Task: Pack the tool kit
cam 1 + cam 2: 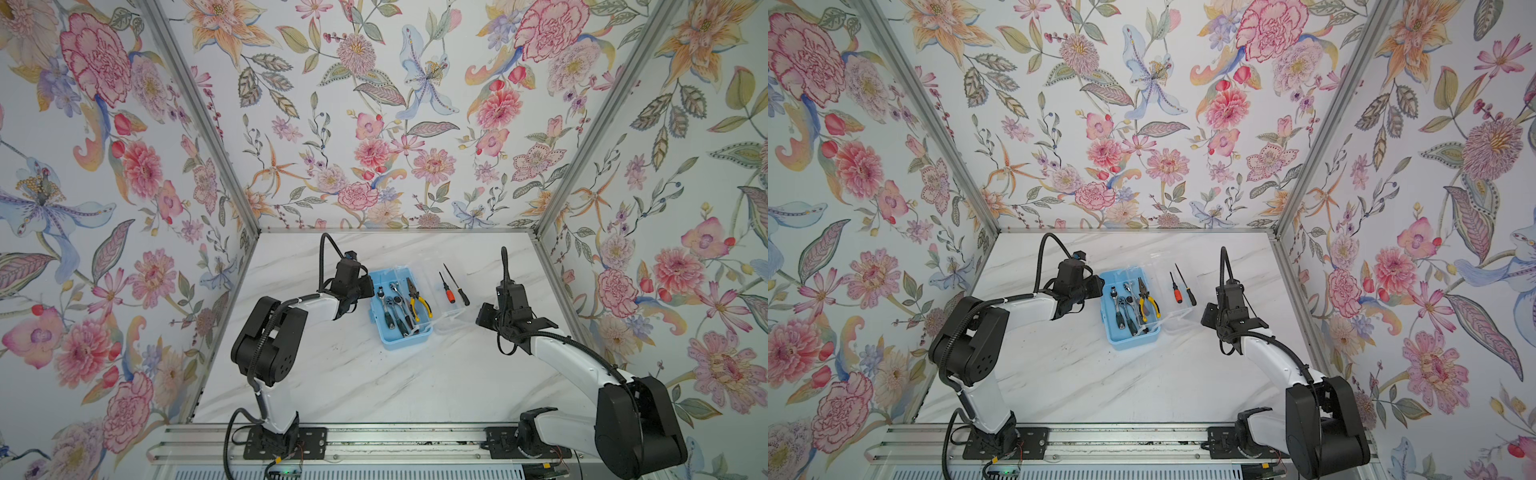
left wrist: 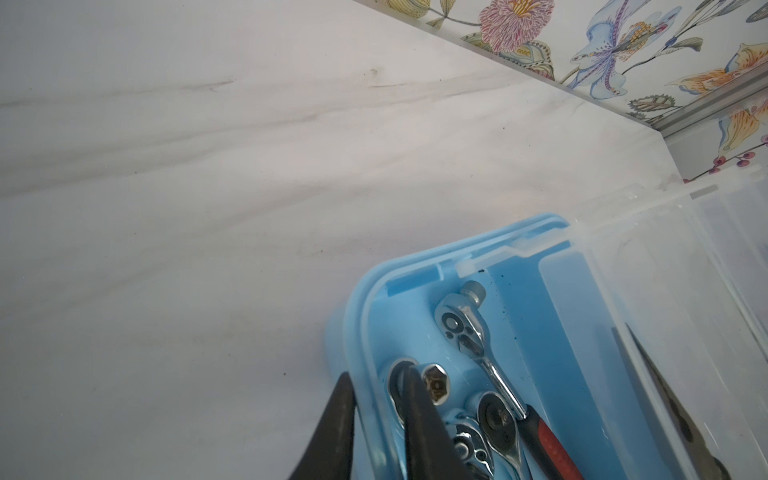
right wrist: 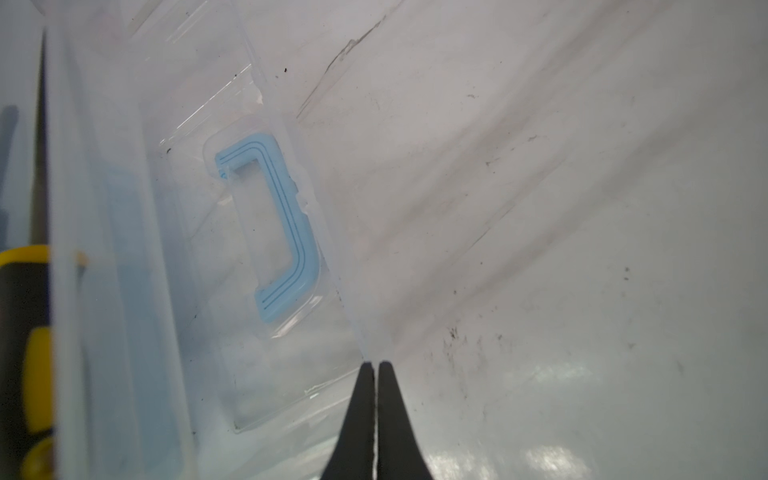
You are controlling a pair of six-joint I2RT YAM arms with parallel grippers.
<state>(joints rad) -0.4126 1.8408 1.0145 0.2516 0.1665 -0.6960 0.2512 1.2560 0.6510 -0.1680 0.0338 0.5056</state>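
A: Where is the box (image 1: 388, 340)?
B: In the middle of the table (image 1: 374, 395), open, its clear lid (image 1: 451, 318) lying to the right.
A: And the grippers?
B: The left gripper (image 2: 376, 372) straddles the box's wall, its fingers narrowly apart; whether it grips is unclear. The right gripper (image 3: 376, 363) is pressed closed at the lid's edge.

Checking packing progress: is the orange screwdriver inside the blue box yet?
No, the orange screwdriver lies outside the blue box, beside the black screwdriver.

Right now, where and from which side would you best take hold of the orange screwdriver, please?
Probably by its handle, from straight above, pinching across it: the orange screwdriver lies flat right of the blue box, the handle is its thickest part, and the black screwdriver lies close alongside.
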